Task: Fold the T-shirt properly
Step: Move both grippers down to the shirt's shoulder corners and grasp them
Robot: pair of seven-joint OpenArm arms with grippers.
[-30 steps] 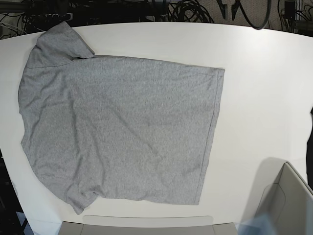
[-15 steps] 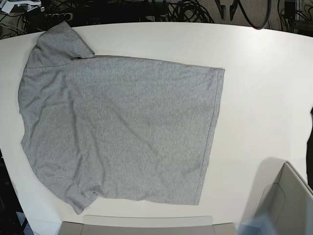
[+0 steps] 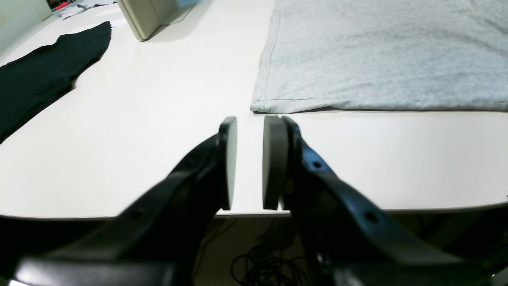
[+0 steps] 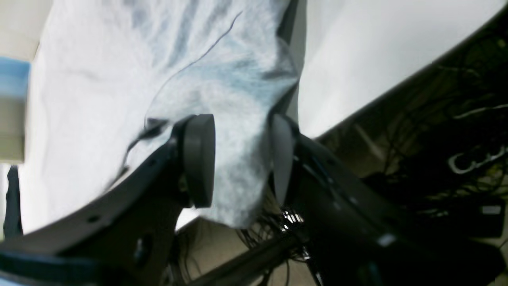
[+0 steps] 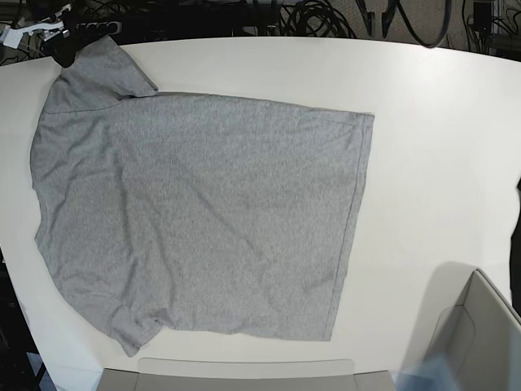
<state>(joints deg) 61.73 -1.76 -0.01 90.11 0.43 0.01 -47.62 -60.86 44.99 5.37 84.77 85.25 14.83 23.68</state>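
The heather-grey T-shirt point(image 5: 203, 212) lies spread flat on the white table point(image 5: 440, 147), plain side up, with its hem toward the right of the base view. My right gripper point(image 5: 59, 45) is at the far left sleeve. In the right wrist view the right gripper point(image 4: 240, 135) stands open, and the sleeve's edge point(image 4: 234, 91) lies between its two fingers, over the table's rim. My left gripper point(image 3: 251, 135) hovers at the table's far edge, just short of the hem corner point(image 3: 260, 105). Its pads are slightly apart with nothing between them. Its fingertips show at the top edge of the base view.
A grey open box point(image 5: 480, 334) stands at the near right corner, and a flat grey piece point(image 5: 244, 375) lies along the near edge. A black cloth point(image 3: 43, 75) lies at the table's right side. Cables point(image 5: 326, 16) hang behind the far edge.
The right gripper has come into the base view at the top left and reached the far sleeve. The T-shirt lies as before.
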